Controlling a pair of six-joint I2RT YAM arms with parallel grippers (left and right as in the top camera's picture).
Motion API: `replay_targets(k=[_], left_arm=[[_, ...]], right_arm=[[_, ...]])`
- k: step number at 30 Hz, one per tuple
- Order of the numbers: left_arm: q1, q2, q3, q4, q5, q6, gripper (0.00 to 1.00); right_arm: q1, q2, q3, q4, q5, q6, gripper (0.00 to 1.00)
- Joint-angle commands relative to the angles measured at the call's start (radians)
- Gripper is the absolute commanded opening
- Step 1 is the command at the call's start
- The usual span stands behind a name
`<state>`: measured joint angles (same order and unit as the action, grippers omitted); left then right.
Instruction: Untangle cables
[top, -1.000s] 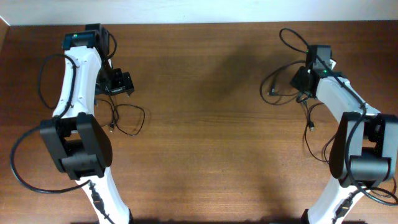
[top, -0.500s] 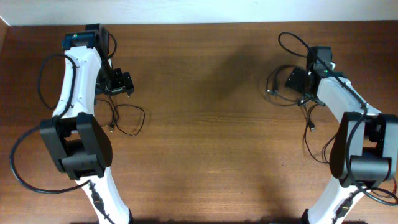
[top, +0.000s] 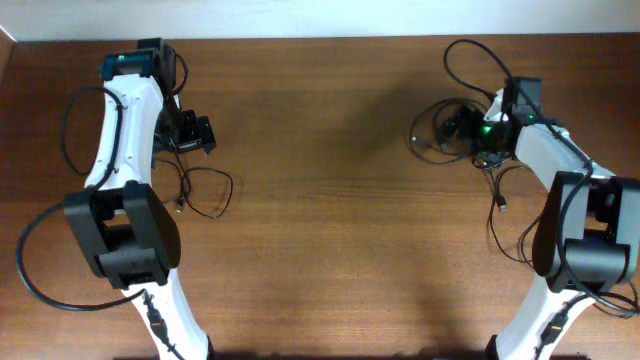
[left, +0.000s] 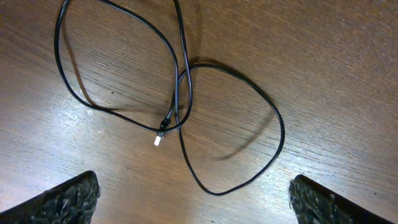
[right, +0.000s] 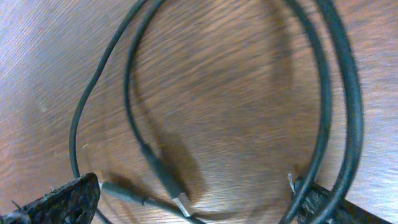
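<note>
One thin black cable (top: 207, 191) lies in loose loops on the table just in front of my left gripper (top: 190, 133). In the left wrist view its crossed loops (left: 186, 93) end in a small white-tipped plug (left: 160, 138). My left gripper (left: 194, 186) hovers open above them, holding nothing. A second black cable (top: 437, 128) loops beside my right gripper (top: 463, 126). Its silvery-tipped plug (right: 174, 186) lies between the wide-open jaws of my right gripper (right: 196, 190). Thick strands (right: 339, 93) run past the right finger (right: 329, 208).
The brown wooden table (top: 330, 220) ends at a pale wall at the back. Another thin black strand (top: 498, 195) trails down beside the right arm's base. Thicker black arm wires (top: 70, 120) curve around both arms.
My right gripper has opened and moved left over its cable, whose loops have spread out to the left. The left arm and its cable have stayed still.
</note>
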<state>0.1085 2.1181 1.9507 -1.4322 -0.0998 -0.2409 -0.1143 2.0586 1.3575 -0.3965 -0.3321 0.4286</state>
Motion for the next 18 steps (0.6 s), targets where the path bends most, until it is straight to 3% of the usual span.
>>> replay_targets(k=[1, 8, 18], left_arm=[[-0.002, -0.003, 0.016, -0.001, 0.010, -0.013, 0.99], [-0.002, -0.003, 0.016, -0.001, 0.010, -0.013, 0.99], [-0.002, -0.003, 0.016, -0.001, 0.010, -0.013, 0.99]], right_arm=[[0.008, 0.029, -0.005, 0.006, 0.008, -0.063, 0.99], [-0.041, -0.260, -0.003, -0.210, 0.029, -0.055, 0.99], [-0.042, -0.277, -0.004, -0.211, 0.029, -0.055, 0.98]])
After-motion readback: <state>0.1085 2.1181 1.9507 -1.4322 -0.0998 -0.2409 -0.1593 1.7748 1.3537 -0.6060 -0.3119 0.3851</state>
